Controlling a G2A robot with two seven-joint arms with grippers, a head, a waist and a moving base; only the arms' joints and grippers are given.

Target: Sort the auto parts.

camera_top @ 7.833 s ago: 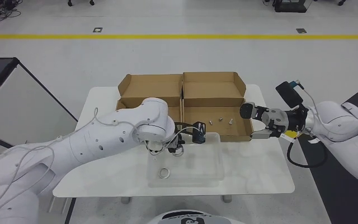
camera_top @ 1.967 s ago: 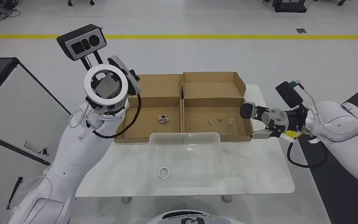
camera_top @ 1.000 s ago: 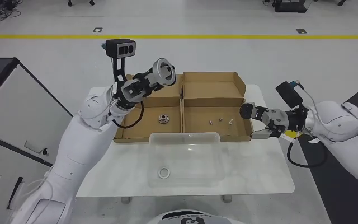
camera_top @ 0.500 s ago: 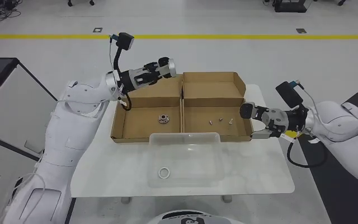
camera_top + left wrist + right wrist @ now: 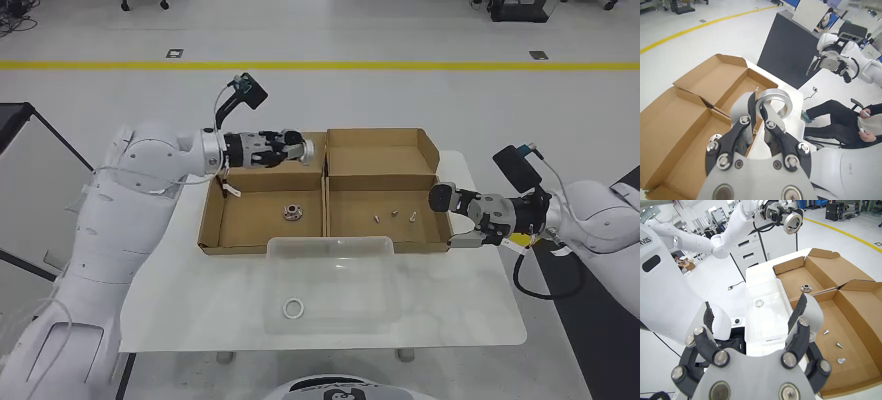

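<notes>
On the table [image 5: 470, 300] flange [image 5: 291, 210] and bolts [image 5: 395, 213] lie boxed, small ring [image 5: 293, 308] left unsorted; left gripper [image 5: 757, 103] pinches big ring [image 5: 773, 94], right gripper [image 5: 754, 301] gapes empty.

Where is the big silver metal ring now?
In the top view, the left gripper clamps the ring above the rear flap of the left brown cardboard box.

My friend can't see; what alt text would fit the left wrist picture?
The left gripper pinches the wall of a silver metal ring, held above two open cardboard boxes on a white table. A small screw lies in the farther box.
</notes>
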